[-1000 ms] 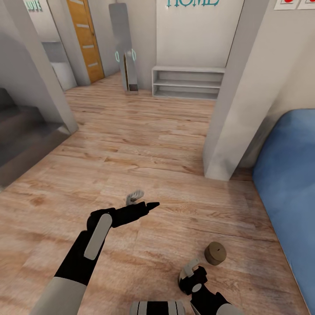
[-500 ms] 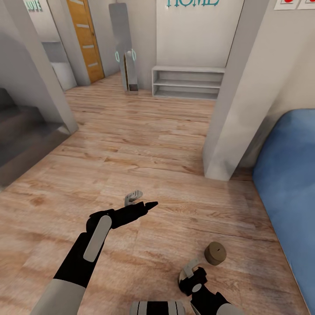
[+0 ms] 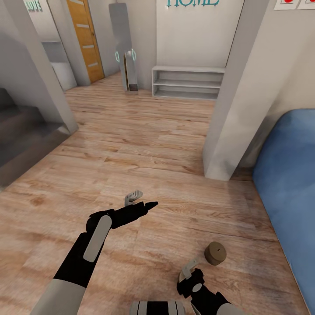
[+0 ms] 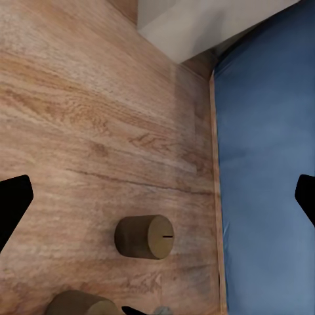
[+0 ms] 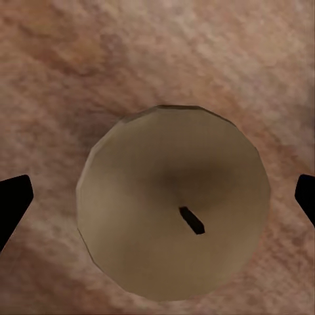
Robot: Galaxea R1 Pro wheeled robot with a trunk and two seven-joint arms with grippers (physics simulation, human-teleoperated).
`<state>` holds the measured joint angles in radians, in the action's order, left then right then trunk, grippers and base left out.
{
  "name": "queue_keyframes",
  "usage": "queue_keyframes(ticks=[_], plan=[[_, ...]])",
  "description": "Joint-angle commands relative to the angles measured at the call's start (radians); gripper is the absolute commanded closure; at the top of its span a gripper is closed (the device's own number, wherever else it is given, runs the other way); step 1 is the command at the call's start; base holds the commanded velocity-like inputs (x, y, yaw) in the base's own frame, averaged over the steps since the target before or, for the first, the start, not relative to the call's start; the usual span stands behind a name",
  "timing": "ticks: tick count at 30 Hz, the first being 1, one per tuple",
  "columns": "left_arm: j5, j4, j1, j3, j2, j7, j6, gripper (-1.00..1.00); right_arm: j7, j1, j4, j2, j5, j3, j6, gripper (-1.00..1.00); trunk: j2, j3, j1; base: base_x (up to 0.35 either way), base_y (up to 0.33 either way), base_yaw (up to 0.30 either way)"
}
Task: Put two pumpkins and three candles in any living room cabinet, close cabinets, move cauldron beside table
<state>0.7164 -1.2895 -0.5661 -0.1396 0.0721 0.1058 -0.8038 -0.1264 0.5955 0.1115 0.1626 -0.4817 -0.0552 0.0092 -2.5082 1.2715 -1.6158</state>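
Observation:
A tan candle point(image 3: 215, 253) stands upright on the wooden floor, just beyond my right gripper point(image 3: 192, 272); it also shows in the left wrist view as the candle point(image 4: 144, 236). A second candle point(image 5: 174, 210) stands upright, wick up, directly under my right gripper point(image 5: 157, 197), whose open fingers sit wide on either side without touching it. Its edge, the second candle point(image 4: 79, 303), appears in the left wrist view too. My left gripper point(image 3: 142, 200) hovers open over bare floor to the left, left gripper point(image 4: 157, 200) holding nothing. Pumpkins, cabinet, cauldron and table are out of view.
A blue sofa point(image 3: 288, 183) fills the right side, close to the candles. A white pillar point(image 3: 236, 109) stands ahead right, a low grey shelf point(image 3: 188, 82) against the far wall, dark stairs point(image 3: 17, 131) at left, an orange door point(image 3: 85, 39) beyond.
My right gripper has shifted very slightly toward me in the head view. The left arm and the farther candle have not moved.

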Motion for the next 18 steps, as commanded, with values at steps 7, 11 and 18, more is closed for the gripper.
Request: queue_keyframes(ticks=[7,11,18], plan=[[0.0,0.001,0.0,0.0,0.0,0.0,0.0,-1.0,-0.001,0.0,0.001,-0.001,0.0,0.001,0.0,-1.0,0.0,0.0,0.0,0.0,0.036,0.0],[0.0,0.0,0.0,0.0,0.0,0.0,0.0,-1.0,-0.002,0.0,0.002,-0.001,0.0,0.001,0.0,-1.0,0.0,0.0,0.0,0.0,0.21,0.0],[0.0,-0.001,0.0,0.0,0.0,0.0,0.0,-1.0,-0.005,0.0,0.015,-0.002,0.0,0.003,0.001,-1.0,0.0,0.0,0.0,0.0,0.03,-0.003]])
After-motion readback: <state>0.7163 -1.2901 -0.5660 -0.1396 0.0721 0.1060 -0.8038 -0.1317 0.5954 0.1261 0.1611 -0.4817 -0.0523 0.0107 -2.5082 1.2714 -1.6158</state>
